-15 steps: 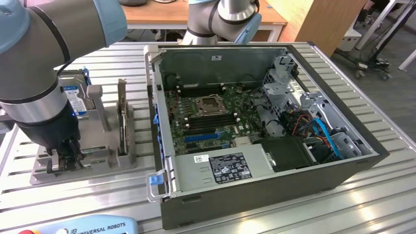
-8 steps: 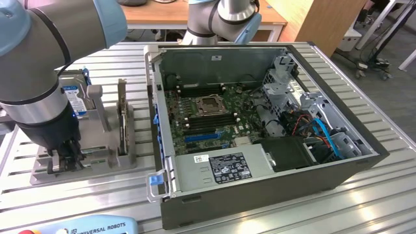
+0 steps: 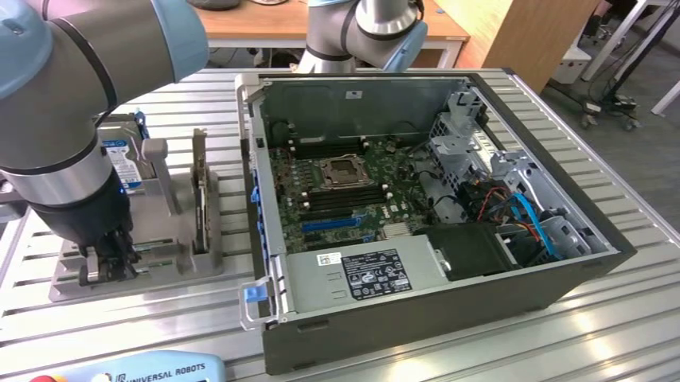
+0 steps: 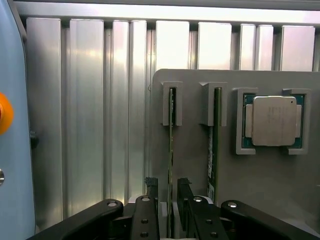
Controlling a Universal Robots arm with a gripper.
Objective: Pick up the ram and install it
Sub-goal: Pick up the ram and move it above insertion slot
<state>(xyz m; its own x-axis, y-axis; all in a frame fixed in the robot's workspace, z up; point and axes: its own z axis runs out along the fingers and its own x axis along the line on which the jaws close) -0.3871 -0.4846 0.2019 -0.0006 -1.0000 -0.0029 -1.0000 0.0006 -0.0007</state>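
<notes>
While the gripper (image 4: 168, 194) stands released over the grey holder (image 4: 192, 160), the ram (image 4: 172, 145) sits edge-up between its fingers (image 4: 151, 187), a second stick (image 4: 216, 135) just beside

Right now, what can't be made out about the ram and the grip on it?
Wrist view: the ram stands edge-on, so chips and sticker are hidden; its near end is covered by the gripper.
Wrist view: whether the open fingers touch the ram, cannot tell.
Exterior view: the hard drive is partly hidden behind the arm.
</notes>
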